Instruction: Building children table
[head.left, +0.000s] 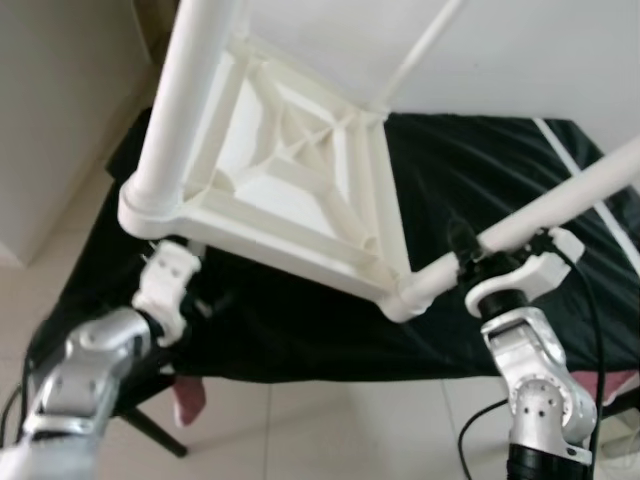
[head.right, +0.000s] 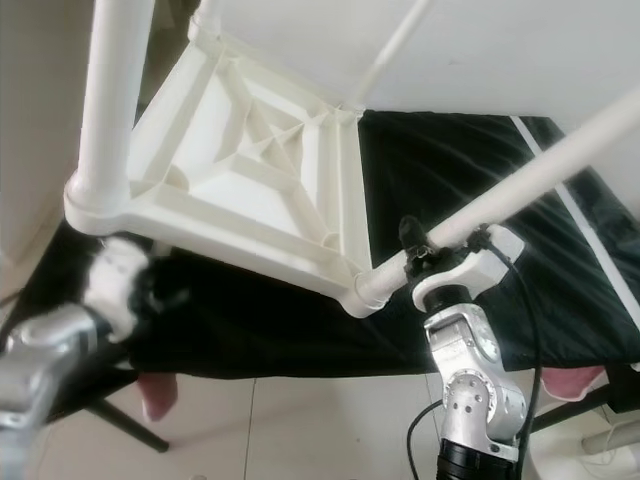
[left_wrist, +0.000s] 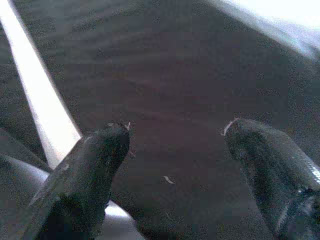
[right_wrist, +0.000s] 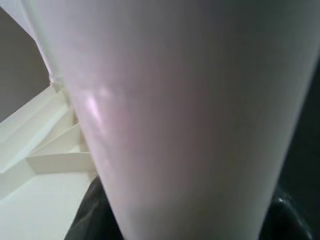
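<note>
Above a black cloth (head.left: 480, 200) spread over a low surface, the white plastic children's table (head.left: 300, 190) is held tipped on its side, its ribbed underside facing the camera. White tube legs stick out from its corners. One leg (head.left: 195, 85) rises at the near left corner, another leg (head.left: 560, 200) runs out to the right from the near right corner, and a thin far leg (head.left: 425, 45) shows behind.

The right gripper (head.left: 465, 250) is pinched around the right leg just beside the corner socket; in its wrist view the tube (right_wrist: 170, 120) sits close between the black fingers. The left gripper (left_wrist: 175, 145) sits under the near left corner of the frame, its fingers (left_wrist: 90, 170) spread apart with dark cloth behind them and nothing between them. Pale tiled floor (head.left: 330, 430) lies below the cloth's edge.
</note>
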